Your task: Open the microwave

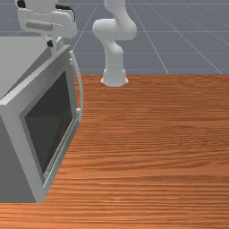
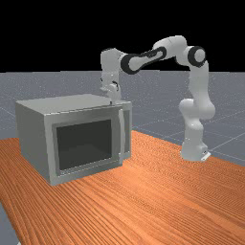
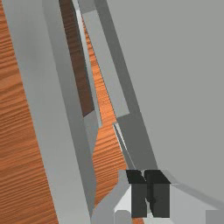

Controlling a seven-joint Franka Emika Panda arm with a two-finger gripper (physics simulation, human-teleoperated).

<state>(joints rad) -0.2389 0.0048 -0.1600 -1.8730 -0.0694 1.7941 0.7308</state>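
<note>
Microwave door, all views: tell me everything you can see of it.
The microwave door is an upright grey, metal-looking frame around a dark, glass-like window. A pale, slightly bowed handle runs down it near the door's right edge in the far view. It stands ajar: the wrist view shows wood through the gap between door and grey body. The gripper is at that gap's top, near the handle side; whether it touches the door I cannot tell.

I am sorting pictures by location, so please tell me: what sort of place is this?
Probably a simulated robot workspace: a white jointed robot arm stands at an orange-brown wooden table bearing a grey box-shaped microwave, and the grey floor has thin grid lines.
</note>
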